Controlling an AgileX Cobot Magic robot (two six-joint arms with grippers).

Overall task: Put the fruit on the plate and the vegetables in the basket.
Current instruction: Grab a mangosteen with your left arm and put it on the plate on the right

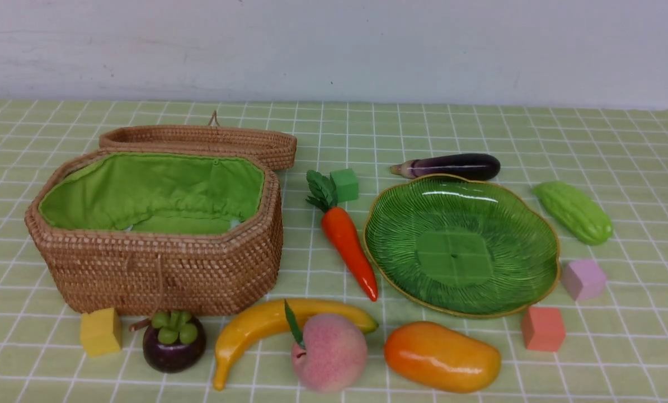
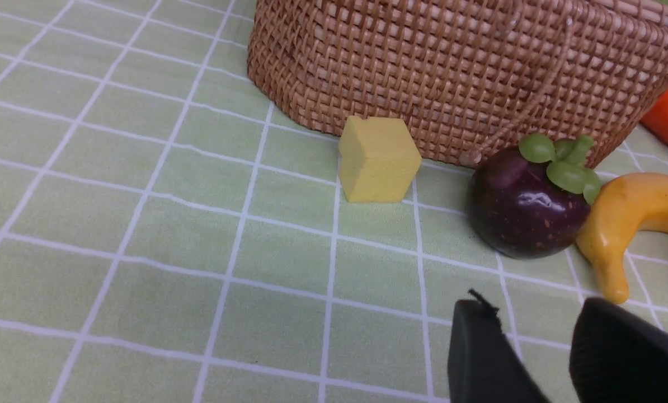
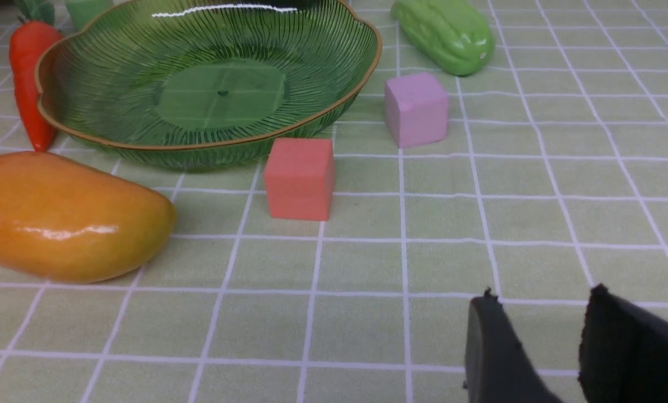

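Observation:
In the front view neither arm shows. The open wicker basket (image 1: 160,268) with green lining stands at the left, the green plate (image 1: 457,240) at the right, both holding nothing. Carrot (image 1: 348,243), eggplant (image 1: 451,166) and bitter gourd (image 1: 574,211) lie around the plate. Mangosteen (image 1: 173,342), banana (image 1: 255,327), peach (image 1: 329,352) and mango (image 1: 441,356) line the near edge. My left gripper (image 2: 535,308) hovers open over bare cloth, short of the mangosteen (image 2: 527,207) and banana (image 2: 630,218). My right gripper (image 3: 542,296) is open too, off to the side of the mango (image 3: 60,218).
The basket's lid (image 1: 200,140) lies back behind it. Foam cubes sit about: yellow (image 1: 100,331) by the basket's front, green (image 1: 344,184) by the carrot leaves, lilac (image 1: 583,279) and salmon (image 1: 543,328) beside the plate. A white wall closes off the back.

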